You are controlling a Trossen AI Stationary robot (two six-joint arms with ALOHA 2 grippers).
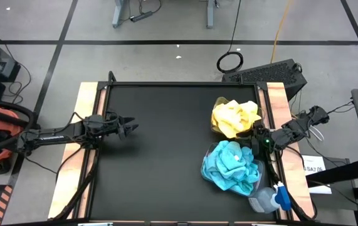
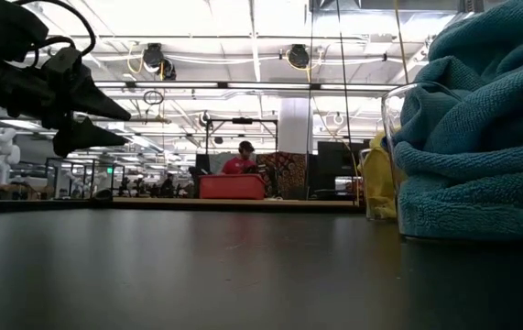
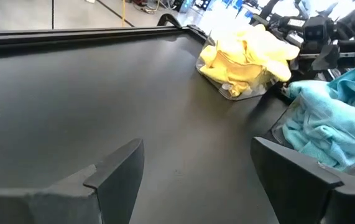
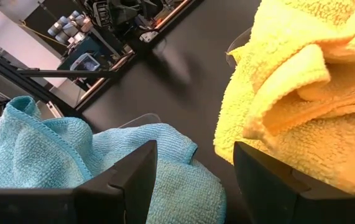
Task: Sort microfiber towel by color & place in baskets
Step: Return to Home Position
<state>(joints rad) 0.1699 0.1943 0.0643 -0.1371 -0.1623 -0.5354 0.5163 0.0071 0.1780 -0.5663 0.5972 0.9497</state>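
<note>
**Left gripper** (image 1: 130, 127): empty, fingers spread wide, at the table's (image 1: 166, 157) left edge. The low view alone shows that it hangs clear above the tabletop.

**Right gripper** (image 1: 256, 139): at the table's right edge, between the two piles. The high view shows its jaws. Its own wrist view shows the fingers (image 4: 127, 174) well apart with nothing between them.

**Yellow cloths** (image 1: 235, 117): a crumpled heap, bright yellow with a looped nap, at the table's far right. It overflows the yellow bin (image 3: 233, 93), of which only a strip of clear wall shows in the left wrist view.

**Blue cloths** (image 1: 232, 166): a teal heap with stitched hems, at the table's near right, just beside the yellow heap. It spills over the blue bin (image 2: 392, 115). The low view shows the clear wall, which the high view also shows at the heap's left and right.

**Bottle** (image 1: 270, 199): grey with a blue cap, lying at the table's near right corner and touching the blue heap. It appears in the high view only.

**Floor speaker** (image 1: 273, 74): black, just off the table's far right corner.

**Person** (image 2: 240, 163): in a red top, far beyond the table, too small for detail. Appears in the low view only.

The count of cloths in either heap cannot be made out.
</note>
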